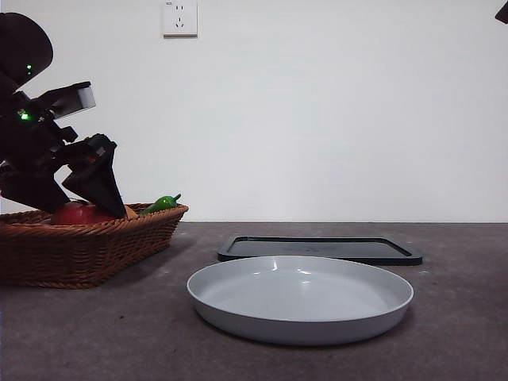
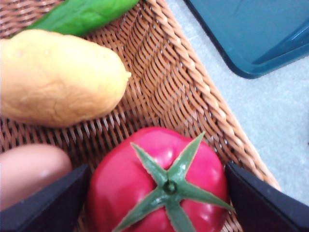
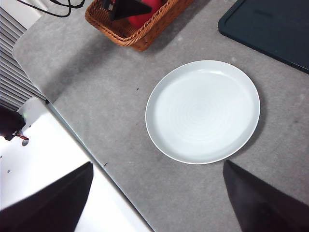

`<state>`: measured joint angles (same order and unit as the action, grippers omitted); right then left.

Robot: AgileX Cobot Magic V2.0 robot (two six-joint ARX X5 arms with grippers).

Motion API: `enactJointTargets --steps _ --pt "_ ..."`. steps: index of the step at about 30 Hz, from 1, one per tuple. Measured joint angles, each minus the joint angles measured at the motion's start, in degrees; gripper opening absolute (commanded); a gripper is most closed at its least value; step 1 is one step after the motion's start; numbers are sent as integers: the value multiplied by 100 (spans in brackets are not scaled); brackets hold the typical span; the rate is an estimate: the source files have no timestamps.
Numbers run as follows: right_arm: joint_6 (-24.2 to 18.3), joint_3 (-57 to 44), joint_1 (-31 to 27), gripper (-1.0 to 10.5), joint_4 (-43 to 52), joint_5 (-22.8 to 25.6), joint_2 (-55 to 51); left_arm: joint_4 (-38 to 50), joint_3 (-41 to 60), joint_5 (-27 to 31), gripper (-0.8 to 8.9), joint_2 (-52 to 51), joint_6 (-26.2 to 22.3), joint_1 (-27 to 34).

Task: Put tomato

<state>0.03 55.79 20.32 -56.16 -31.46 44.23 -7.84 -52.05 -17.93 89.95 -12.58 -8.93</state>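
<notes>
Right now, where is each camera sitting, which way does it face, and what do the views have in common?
Front view: low, at table height, looking level across plate and basket; left end effector enters from the side.
Left wrist view: looks straight down on the tomato between its own jaws.
Right wrist view: high above, looking down on the plate; own jaws wide apart.
All three show basket and tomato.

There are no words, numbers, labels or brand names to read in any of the pictures.
</notes>
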Motion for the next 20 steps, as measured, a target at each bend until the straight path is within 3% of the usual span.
enactJointTargets --steps 7,13,20 --pt "0 0 0 428 0 0 0 4 -7 0 425 20 0 0" --pt "0 0 0 428 0 0 0 0 -11 -7 212 31 2 0" --pt "0 0 0 428 0 0 0 0 -13 -4 213 33 52 0"
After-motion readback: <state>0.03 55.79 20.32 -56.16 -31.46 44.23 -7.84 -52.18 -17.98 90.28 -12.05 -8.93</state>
